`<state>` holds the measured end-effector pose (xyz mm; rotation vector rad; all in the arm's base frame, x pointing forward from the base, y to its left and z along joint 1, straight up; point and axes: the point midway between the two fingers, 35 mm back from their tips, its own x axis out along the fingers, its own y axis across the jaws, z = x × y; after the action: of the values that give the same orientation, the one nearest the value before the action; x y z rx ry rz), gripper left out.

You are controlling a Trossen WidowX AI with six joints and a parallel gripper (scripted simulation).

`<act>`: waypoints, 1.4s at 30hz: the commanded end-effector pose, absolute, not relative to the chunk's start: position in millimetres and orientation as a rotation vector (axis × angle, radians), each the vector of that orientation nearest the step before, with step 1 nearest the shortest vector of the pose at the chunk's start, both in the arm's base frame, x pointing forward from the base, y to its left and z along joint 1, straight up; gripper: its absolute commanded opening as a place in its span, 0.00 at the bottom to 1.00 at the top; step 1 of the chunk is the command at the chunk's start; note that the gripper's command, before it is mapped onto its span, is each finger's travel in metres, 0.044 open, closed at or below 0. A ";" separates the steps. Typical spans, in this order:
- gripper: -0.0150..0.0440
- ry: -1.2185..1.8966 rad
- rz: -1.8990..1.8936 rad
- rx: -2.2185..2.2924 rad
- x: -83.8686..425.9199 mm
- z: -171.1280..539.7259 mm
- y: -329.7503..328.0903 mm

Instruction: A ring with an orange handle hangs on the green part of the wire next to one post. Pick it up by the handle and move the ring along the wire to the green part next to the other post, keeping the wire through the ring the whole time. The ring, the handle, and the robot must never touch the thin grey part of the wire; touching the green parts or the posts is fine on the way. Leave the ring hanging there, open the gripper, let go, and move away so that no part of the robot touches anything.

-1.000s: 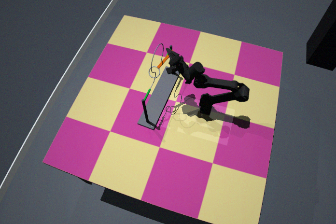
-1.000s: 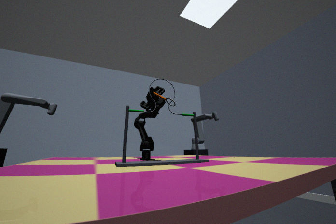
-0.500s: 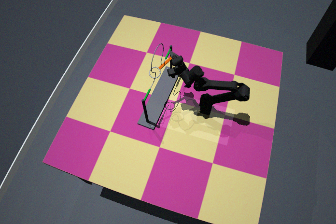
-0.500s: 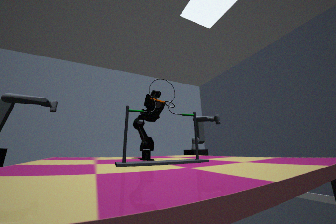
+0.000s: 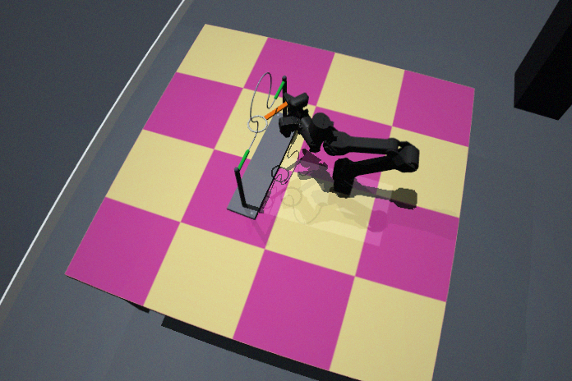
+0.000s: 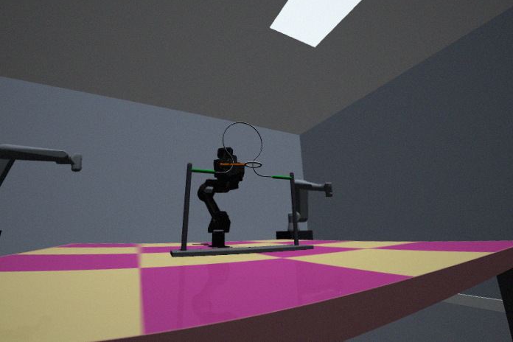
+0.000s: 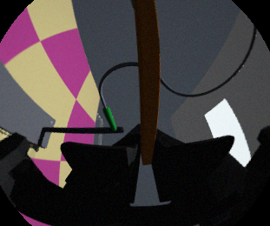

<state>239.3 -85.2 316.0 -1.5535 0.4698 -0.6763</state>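
Note:
The ring (image 5: pixel 247 124) (image 6: pixel 261 164) is around the thin grey wire (image 5: pixel 268 73) (image 6: pixel 242 122) (image 7: pixel 193 95), between the tall loop and the green part (image 5: pixel 243 159) (image 6: pixel 281 177) at the nearer post in the top view. The wire passes through it; contact cannot be told. The orange handle (image 5: pixel 276 111) (image 6: pixel 236 163) (image 7: pixel 149 87) looks about level in the exterior view. My gripper (image 5: pixel 288 105) (image 7: pixel 142 127) is shut on the handle's far end. The other green part (image 5: pixel 279 90) (image 6: pixel 203 170) is beside the farther post. The ring is outside the wrist view.
The near post (image 5: pixel 239 187) (image 6: pixel 294 209) and far post (image 5: pixel 284 85) (image 6: pixel 186 209) stand on a grey base plate (image 5: pixel 263 173) (image 6: pixel 244 250). My arm reaches over the plate's far end in the top view. The checkered table (image 5: pixel 207 266) (image 6: pixel 215 301) lies beneath.

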 end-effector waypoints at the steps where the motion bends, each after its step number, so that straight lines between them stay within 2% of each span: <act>1: 0.00 0.486 -0.659 -1.467 237.9 303.6 -85.9; 20: 0.00 0.570 -0.516 -1.003 240.4 232.4 -66.3; 42: 0.00 0.629 -0.341 -0.479 245.3 172.7 -7.2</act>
<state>243.9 -16.9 176.3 -0.5519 0.6256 -0.3636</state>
